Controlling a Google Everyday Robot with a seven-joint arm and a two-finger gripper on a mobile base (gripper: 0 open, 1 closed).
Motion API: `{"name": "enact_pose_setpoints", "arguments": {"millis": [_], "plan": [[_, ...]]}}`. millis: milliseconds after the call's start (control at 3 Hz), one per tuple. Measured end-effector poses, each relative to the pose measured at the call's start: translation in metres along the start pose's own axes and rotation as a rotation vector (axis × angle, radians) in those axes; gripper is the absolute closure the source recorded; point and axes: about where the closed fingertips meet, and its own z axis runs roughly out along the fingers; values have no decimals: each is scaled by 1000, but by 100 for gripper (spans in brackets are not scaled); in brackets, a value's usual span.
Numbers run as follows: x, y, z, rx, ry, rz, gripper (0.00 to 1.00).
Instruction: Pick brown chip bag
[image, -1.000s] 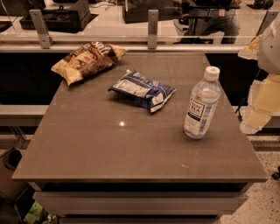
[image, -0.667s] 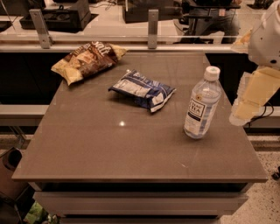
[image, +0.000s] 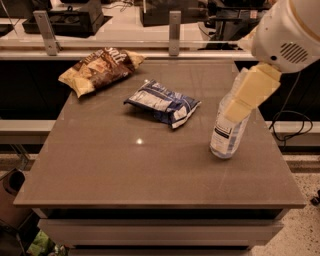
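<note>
Brown chip bag (image: 100, 69) lies at the far left corner of the desk (image: 150, 175), and the claw (image: 240, 105) hangs well apart from it on the right, in front of the water bottle (image: 227, 135) top (open or closed, I cannot tell; no hold on the bag); the blue-and-white chip bag (image: 162, 102) sits between them

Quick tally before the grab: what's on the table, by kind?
Chip bags: 2, the crinkled dark-brown chip bag and the blue-and-white chip bag.
Clear plastic water bottles: 1.
Total: 3.
The tan gripper hangs in front of the bottle, over the brown-grey table's right side.
</note>
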Motion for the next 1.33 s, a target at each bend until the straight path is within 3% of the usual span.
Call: {"name": "enact_pose_setpoints", "arguments": {"millis": [333,667,1333], "plan": [[-46,3,15,68,-55,29,0],[-84,-9,43,151,-76,31,0],[-113,-37,123,196,7,-24,0]]}}
